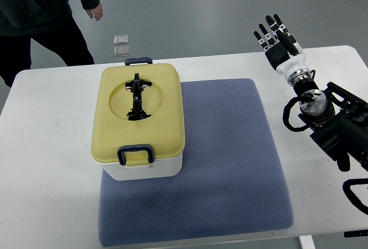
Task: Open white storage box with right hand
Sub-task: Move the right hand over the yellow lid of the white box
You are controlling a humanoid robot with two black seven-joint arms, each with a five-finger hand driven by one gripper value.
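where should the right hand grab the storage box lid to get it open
Probably not the lid itself yet: two dark clasps hold it down, one on the near edge, one on the far edge. The right hand, open at the far right, would likely come from the right and lift the near clasp's lower lip first. Then grip the black handle, lying flat in the round recess, from above.

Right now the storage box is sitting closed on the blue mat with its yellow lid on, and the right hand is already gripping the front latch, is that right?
Not quite. The storage box is closed on the blue mat with its yellow lid on, but the right hand is off to the right, open and touching nothing, as the top view shows.
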